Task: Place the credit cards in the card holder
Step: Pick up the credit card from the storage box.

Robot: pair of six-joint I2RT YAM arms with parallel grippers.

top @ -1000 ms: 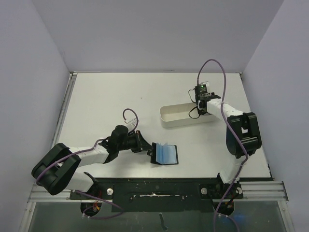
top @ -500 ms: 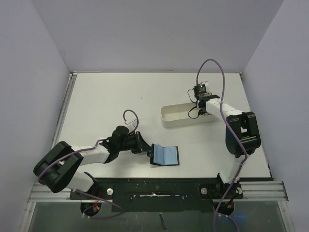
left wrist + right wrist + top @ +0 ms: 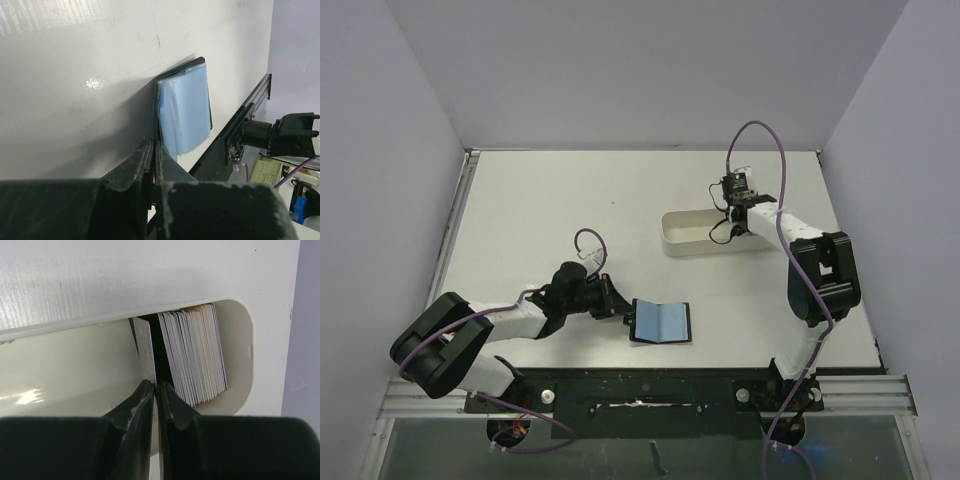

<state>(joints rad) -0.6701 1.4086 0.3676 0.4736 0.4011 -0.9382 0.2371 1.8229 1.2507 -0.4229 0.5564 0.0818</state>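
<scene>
The card holder (image 3: 661, 322) lies open near the table's front edge, black outside with bluish pockets (image 3: 186, 107) inside. My left gripper (image 3: 619, 309) is shut on its left edge, and in the left wrist view the black flap runs straight into the closed jaws (image 3: 154, 146). The credit cards (image 3: 192, 357) stand on edge as a stack at the end of the white tray (image 3: 692, 238). My right gripper (image 3: 732, 213) reaches into that tray. It is shut (image 3: 156, 385) on one pale card (image 3: 143, 346) standing apart from the stack.
The long white oval tray (image 3: 241, 365) sits at the back right of the table, its wall close around the right fingers. A black rail (image 3: 650, 385) runs along the near edge by the arm bases. Grey walls enclose the table on three sides.
My right gripper's jaws have shut on one card, and the tray has slid slightly to the right. The card holder's raised flap has dropped flatter; the left gripper stayed shut.
</scene>
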